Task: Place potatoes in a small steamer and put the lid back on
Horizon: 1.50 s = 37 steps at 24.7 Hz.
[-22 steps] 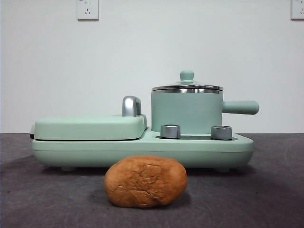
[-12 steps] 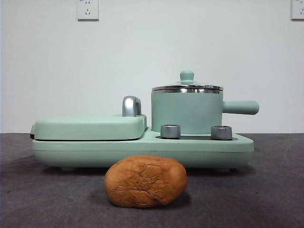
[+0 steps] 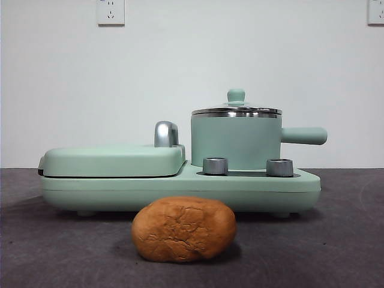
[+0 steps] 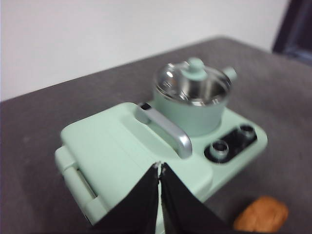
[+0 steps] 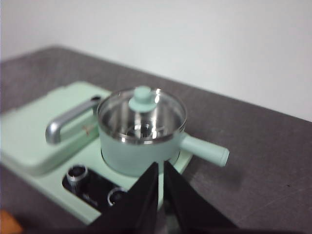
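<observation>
The potato (image 3: 183,229), an orange-brown lump with cracked skin, lies on the dark table in front of the appliance; it also shows in the left wrist view (image 4: 261,214). The small steamer (image 3: 236,143), a mint-green pot with a side handle, stands on the appliance's right side with the glass lid (image 3: 236,109) on it. Both show in the right wrist view, the steamer (image 5: 139,148) and lid (image 5: 142,113). My left gripper (image 4: 160,167) is shut and empty, high above the griddle cover. My right gripper (image 5: 161,166) is shut and empty, high above the steamer's near side.
The mint-green appliance base (image 3: 180,189) carries a flat hinged griddle cover (image 3: 111,161) with a steel handle (image 3: 166,134) on the left and two steel knobs (image 3: 215,165) in front of the pot. A white wall stands behind.
</observation>
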Tool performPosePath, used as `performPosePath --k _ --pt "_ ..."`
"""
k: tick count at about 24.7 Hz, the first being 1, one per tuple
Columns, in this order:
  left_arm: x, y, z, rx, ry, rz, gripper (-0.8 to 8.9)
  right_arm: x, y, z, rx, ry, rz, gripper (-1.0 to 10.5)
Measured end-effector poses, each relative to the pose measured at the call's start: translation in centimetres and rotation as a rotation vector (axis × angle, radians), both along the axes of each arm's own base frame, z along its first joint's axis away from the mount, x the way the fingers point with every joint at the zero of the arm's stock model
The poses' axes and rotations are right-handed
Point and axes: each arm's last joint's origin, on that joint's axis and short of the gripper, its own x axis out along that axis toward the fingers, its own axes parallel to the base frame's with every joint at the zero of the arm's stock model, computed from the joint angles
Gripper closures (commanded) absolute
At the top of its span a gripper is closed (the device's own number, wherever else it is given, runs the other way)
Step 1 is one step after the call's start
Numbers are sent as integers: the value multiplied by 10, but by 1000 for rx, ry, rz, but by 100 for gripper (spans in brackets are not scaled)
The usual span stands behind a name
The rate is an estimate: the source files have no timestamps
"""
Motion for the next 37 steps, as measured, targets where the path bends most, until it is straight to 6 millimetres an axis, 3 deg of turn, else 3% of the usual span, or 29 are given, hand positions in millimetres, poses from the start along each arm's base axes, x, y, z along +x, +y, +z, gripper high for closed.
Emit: performPosePath --k 3,5,9,11,18,27,37 --pt "5 -4 -3 75 -31 -61 807 8 3 -5 -72 18 41 925" --pt "9 -7 -4 100 -41 -89 802 12 5 -7 -111 18 70 845" --pt "13 -11 -5 114 -51 -120 621 13 9 -8 -151 6 79 682" --pt "14 -12 -3 108 -77 -129 549 13 10 -8 -166 4 61 679" --pt "24 -21 10 21 -167 -145 542 14 10 -8 -175 3 42 680" --pt "75 -57 7 -55 -214 -147 543 14 10 -7 -171 -9 40 680" --pt "145 -126 -14 -33 -131 -214 543 14 10 -7 -166 -6 38 680"
